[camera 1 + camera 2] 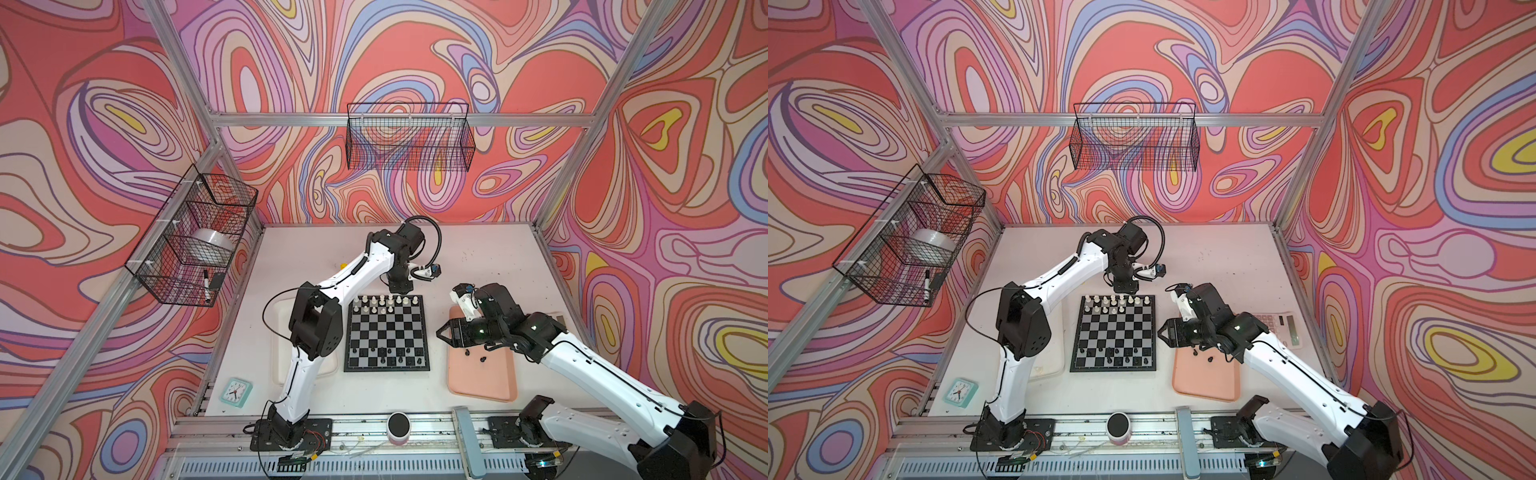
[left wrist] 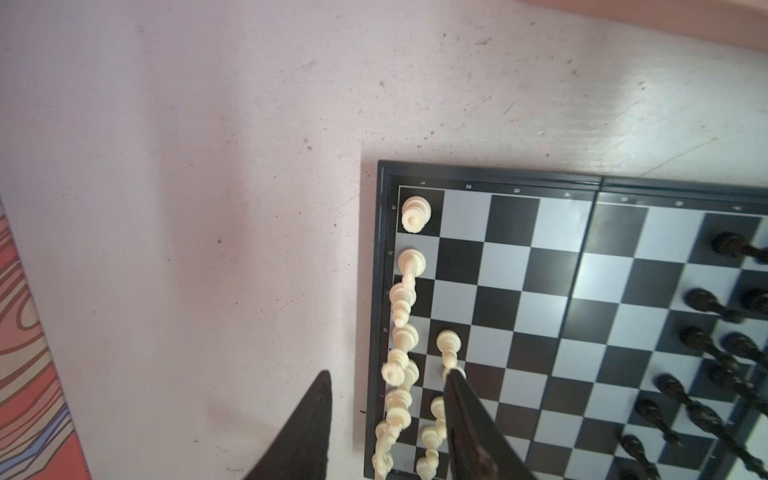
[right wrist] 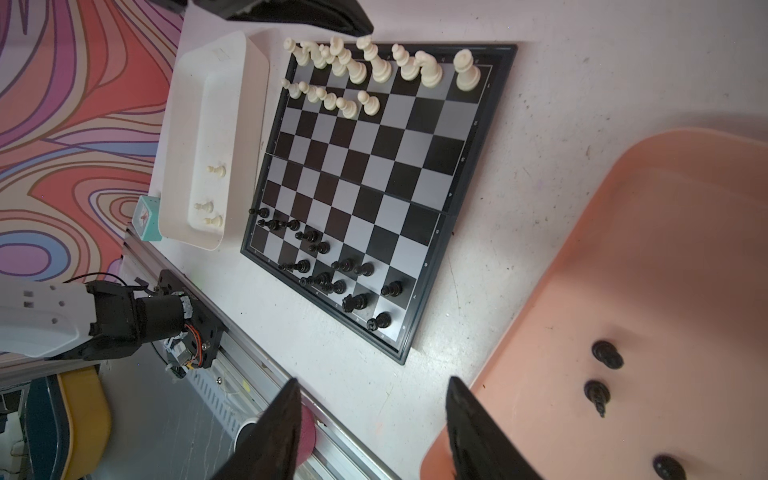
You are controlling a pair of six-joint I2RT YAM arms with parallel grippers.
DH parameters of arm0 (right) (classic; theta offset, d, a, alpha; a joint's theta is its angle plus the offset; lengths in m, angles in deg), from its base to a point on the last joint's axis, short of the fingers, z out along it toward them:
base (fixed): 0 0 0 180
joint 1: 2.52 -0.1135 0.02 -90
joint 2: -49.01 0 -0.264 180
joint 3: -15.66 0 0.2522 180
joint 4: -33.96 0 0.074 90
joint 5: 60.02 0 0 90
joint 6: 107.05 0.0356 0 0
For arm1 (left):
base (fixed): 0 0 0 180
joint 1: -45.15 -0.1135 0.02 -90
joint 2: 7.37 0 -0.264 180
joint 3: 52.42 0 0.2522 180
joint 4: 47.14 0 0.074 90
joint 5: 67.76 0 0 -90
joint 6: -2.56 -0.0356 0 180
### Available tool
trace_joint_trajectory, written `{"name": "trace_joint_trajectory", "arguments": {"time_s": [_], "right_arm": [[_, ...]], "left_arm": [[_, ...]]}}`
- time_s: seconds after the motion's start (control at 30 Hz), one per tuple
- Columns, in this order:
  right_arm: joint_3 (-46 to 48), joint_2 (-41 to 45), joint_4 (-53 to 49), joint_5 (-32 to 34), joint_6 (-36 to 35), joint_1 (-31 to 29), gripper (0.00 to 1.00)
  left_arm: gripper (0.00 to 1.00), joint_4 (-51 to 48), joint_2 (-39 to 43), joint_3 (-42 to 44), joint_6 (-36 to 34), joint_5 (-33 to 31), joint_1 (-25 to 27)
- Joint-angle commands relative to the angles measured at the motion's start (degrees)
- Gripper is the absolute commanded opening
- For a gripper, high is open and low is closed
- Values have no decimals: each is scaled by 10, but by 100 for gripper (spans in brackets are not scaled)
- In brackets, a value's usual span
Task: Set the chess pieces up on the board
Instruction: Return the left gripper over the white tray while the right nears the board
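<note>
The chess pieces stand part-arrayed on the board: cream-white men line the board's far edge with a short row of pawns in front, while black men crowd the two rows at its near edge, some leaning or off their squares. The left pincer hangs point-down over the white back row, spread and pinching nothing. One finger is outside the board's border above bare worktop, the other inside the board just beside a pawn, a straddle that looks suited to letting go of, or squaring up, a back-row man. The right pincer, likewise spread and empty, hovers between the board and the pink tray on the board's right, where three black men sit; it seems placed to fetch the next. Three white pawns sit in the whitish tray on the board's left. The board's middle rows are bare and offer room, but the white ranks stand tight against the border, so any withdrawal looks safest straight up
</note>
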Motion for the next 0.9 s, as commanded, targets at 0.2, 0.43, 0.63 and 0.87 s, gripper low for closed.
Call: {"name": "trace_joint_trajectory", "arguments": {"time_s": [0.2, 0.43, 0.63, 0.87], "right_arm": [[-15, -26, 21, -10, -4, -3, 54], [-62, -106, 33, -36, -28, -4, 55], [-129, -198, 35, -59, -61, -9, 55], [-149, -232, 61, -58, -54, -35, 55]], "left_arm": [[51, -91, 191, 98, 64, 71, -118], [49, -76, 375, 341, 37, 75, -271], [47, -48, 450, 482, 14, 85, -379], [44, 26, 492, 601, 18, 69, -409]]}}
